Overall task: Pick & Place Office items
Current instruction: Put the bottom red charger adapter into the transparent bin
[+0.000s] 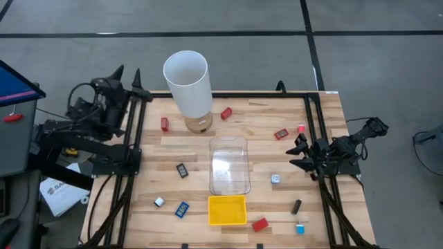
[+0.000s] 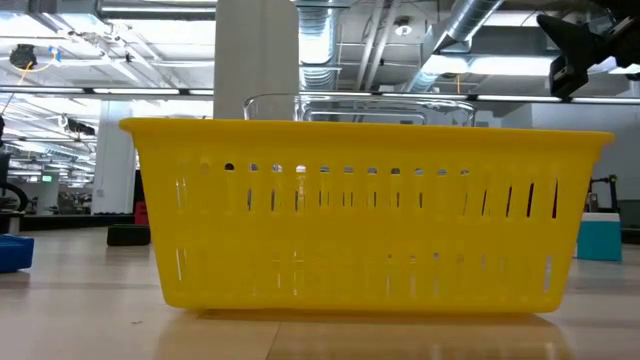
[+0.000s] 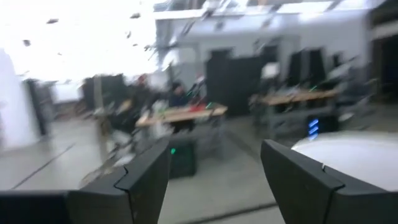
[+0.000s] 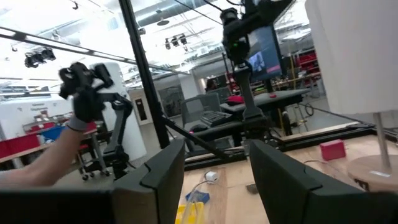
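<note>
We judge the task barely begun: the office items lie scattered on the table (image 1: 173,149) and neither the clear bin (image 1: 229,166) nor the yellow tray (image 1: 227,209) seems to hold any. Red pieces sit at the far side near the white cylinder (image 1: 187,81), one at far left (image 1: 165,124) and one just right of it (image 1: 226,113); a black piece (image 1: 182,170) lies left of the bin, a blue one (image 1: 182,209) and a white one (image 1: 159,202) near left, and a red one (image 1: 259,224) beside the tray. Our left gripper (image 1: 131,81) is raised at the table's far left corner, pulled back, pointing out into the room; its fingers (image 3: 144,177) stand wide apart with nothing between them. Our right gripper (image 1: 302,153) hovers at the right edge, level, facing left across the table, fingers (image 4: 163,169) parted and empty. Next we would need to pick one piece, likely a red one near either arm, swing over it, tilt down and close on it
</note>
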Controlling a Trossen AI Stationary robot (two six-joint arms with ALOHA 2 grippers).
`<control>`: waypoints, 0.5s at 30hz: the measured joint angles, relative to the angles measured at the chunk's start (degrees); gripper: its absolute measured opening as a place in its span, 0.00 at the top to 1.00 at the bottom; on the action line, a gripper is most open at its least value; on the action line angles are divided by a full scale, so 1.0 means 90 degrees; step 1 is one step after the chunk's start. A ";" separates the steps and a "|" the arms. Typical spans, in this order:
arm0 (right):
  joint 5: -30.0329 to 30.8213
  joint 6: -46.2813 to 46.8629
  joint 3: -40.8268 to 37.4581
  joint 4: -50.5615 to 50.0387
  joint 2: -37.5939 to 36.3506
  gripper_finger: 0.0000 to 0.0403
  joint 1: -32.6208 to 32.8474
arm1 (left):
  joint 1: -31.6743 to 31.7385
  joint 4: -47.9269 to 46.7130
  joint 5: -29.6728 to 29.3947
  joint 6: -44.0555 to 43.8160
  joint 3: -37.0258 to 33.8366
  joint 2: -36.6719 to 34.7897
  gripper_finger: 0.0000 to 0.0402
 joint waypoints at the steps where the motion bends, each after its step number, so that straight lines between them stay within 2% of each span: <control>1: 0.0009 -0.0007 0.0000 -0.0001 0.0000 0.57 0.0000 | -0.0107 -0.0002 0.0130 0.0003 0.0194 0.0080 0.40; 5: 0.0020 -0.0046 0.0000 -0.0006 0.0000 0.57 0.0000 | -0.0268 -0.0244 0.0155 0.0343 0.1067 0.0597 0.40; 8: 0.0020 -0.0044 0.0000 -0.0010 0.0000 0.57 0.0000 | -0.0132 -0.0586 -0.0497 0.1036 0.1898 0.1254 0.40; 12: 0.0015 -0.0012 0.0000 -0.0011 0.0000 0.57 0.0002 | 0.0582 -0.1797 -0.1001 0.0687 0.3020 0.2066 0.40; 15: -0.0006 0.0065 0.0000 -0.0044 0.0000 0.57 0.0055 | 0.1345 -0.2189 -0.1203 0.0457 0.3467 0.2348 0.40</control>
